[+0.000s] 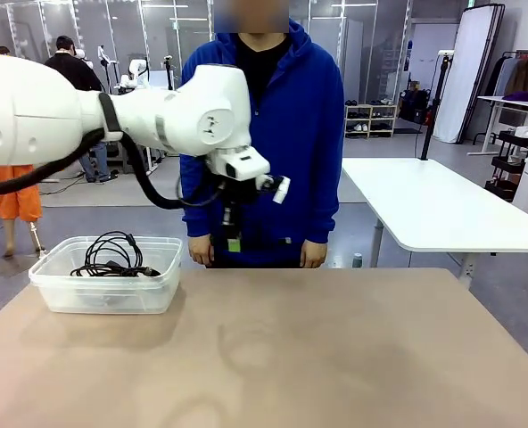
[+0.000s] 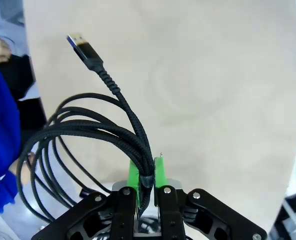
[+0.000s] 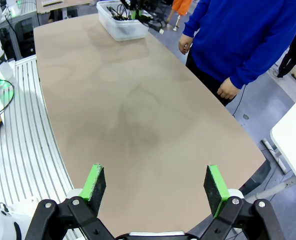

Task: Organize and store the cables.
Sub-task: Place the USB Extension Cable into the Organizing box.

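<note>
left gripper [image 2: 147, 176] clamped on a coiled black braided cable [image 2: 88, 130], the green pads [image 2: 133, 172] pinching a bundle of several strands at one side of the coil; the loops spread away from the jaws and a usb plug [image 2: 83, 47] on a ribbed strain relief juts free beyond them. likely faults from this state: the grip spans only part of the coil, so a strand may slip from between the pads and the coil may unwind as it is carried; the free plug and the slack loops may catch on the rim of the clear plastic bin [image 1: 161, 290] and leave the cable draped over the wall instead of inside; a release made short of the bin would drop the coil on the bare table [image 1: 335, 357]. in the front view the left gripper [image 1: 231, 242] hangs with fingers pointing down, well above the table's far edge near its middle and in front of the person's blue hoodie [image 1: 300, 125], the white left arm [image 1: 112, 111] reaching in level from the table's left side, with its black hose looping beneath. the bin stands near the far left corner of the table, to the left of and lower than the gripper, and already holds other dark cables [image 1: 112, 259]. right gripper [image 3: 155, 186] with jaws wide apart, empty, held above the near right part of the table and looking along it toward the bin. the person stands at the far edge, hands [image 1: 314, 254] hanging by the sides, apart from both grippers.
</note>
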